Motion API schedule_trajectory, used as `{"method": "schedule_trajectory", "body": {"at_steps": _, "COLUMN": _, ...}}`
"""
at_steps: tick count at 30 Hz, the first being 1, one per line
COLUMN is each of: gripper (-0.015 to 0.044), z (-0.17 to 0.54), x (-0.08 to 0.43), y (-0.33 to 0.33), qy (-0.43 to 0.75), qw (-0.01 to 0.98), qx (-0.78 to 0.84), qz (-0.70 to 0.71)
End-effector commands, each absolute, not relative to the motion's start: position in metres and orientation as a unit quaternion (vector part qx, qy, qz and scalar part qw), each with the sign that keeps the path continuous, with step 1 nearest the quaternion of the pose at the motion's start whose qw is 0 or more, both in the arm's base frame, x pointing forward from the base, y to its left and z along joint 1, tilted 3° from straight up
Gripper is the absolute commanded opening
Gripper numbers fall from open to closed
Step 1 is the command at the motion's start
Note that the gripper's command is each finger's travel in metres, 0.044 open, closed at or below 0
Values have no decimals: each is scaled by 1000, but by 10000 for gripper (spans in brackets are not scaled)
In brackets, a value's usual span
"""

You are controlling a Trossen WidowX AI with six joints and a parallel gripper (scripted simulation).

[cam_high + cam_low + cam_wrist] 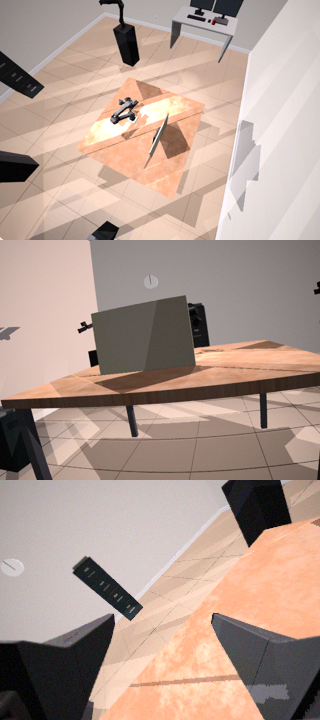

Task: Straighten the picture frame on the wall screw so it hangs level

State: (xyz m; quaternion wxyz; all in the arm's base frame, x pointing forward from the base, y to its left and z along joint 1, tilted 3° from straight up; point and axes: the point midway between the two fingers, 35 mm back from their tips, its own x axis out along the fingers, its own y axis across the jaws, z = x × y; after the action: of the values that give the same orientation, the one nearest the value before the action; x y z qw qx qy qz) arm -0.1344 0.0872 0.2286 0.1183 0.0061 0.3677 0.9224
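Observation:
The picture frame (155, 136) shows only as a thin dark shape, seen nearly edge-on, on the arm's side of the upright grey-green panel (162, 131) (129, 340). Its tilt cannot be told. The panel hides it in the exterior view, and it is outside the wrist view. The screw and the notched strip are not visible. My gripper (164, 618) is open and empty, with its fingers wide apart in the wrist view. It is well away from the frame and points away from the panel, toward the cabinet side of the room.
The panel stands on the wooden table (144, 155) (165, 397), and the arm's white base plate (133, 120) is on the same table. A drawer cabinet (19, 77) (107, 587) and a black pedestal (126, 43) stand beyond the table. A white desk (204, 24) is at the back.

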Motion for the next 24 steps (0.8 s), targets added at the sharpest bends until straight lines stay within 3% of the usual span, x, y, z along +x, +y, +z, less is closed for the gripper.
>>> {"method": "schedule_trajectory", "body": {"at_steps": 1, "gripper": 374, "z": 227, "x": -134, "y": 89, "qy": 369, "qw": 123, "qx": 4, "qz": 921}}
{"method": "schedule_trajectory", "body": {"at_steps": 6, "gripper": 260, "z": 212, "x": -105, "y": 127, "qy": 388, "qw": 244, "qx": 14, "qz": 889}}
{"method": "schedule_trajectory", "body": {"at_steps": 13, "gripper": 260, "z": 198, "x": -36, "y": 173, "qy": 414, "qw": 428, "qx": 70, "qz": 800}}
{"method": "schedule_trajectory", "body": {"at_steps": 24, "gripper": 260, "z": 191, "x": 75, "y": 181, "qy": 405, "qw": 629, "qx": 188, "qz": 637}}
